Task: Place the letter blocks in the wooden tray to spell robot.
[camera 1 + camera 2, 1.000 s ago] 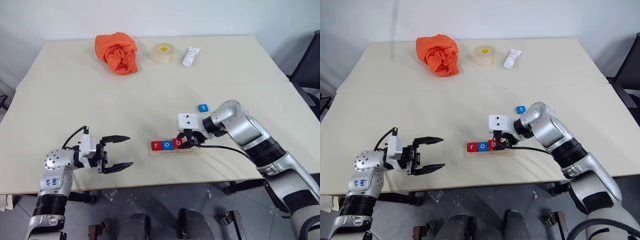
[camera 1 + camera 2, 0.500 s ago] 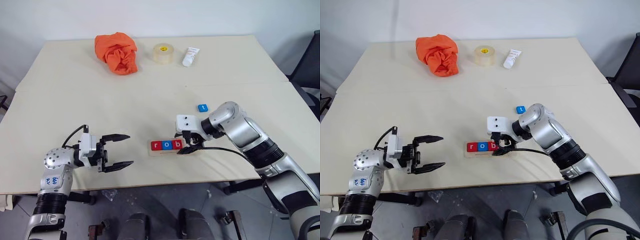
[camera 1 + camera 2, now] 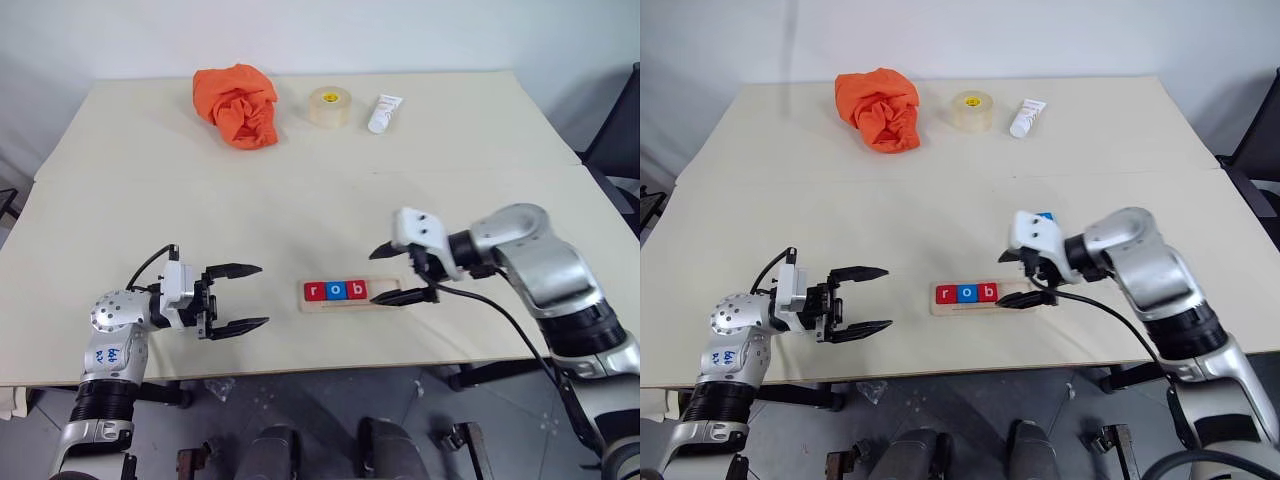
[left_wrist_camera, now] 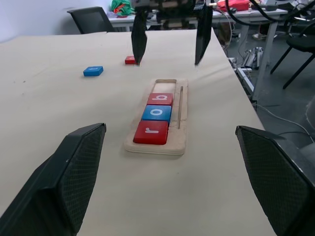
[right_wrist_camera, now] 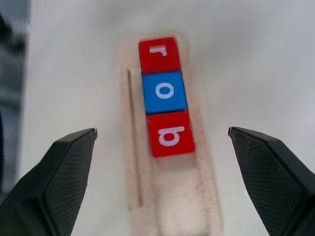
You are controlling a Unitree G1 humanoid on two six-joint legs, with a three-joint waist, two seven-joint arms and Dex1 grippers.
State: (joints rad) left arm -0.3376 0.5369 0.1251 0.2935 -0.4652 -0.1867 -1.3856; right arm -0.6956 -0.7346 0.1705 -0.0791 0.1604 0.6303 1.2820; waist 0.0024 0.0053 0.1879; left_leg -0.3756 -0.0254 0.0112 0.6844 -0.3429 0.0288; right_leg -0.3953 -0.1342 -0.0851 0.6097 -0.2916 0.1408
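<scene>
The right end effector (image 3: 402, 273), fingers spread, hangs over the unfilled right end of the wooden tray (image 4: 162, 93), partly blocking access from above. Bare tabletop (image 3: 150, 220) surrounds the tray. An orange cloth (image 3: 236, 104), tape roll (image 3: 328, 106) and tube (image 3: 382, 113) stand along the far edge, well apart.

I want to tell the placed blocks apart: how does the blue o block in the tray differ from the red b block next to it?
The small flat square blue o block is blue and sits in the middle of the row, between two red tiles; the small flat square red b block is red and ends the row, with bare groove of the long pale wooden tray beyond it. Both lie flat in the groove, touching, with white lowercase letters and matching size.
</scene>
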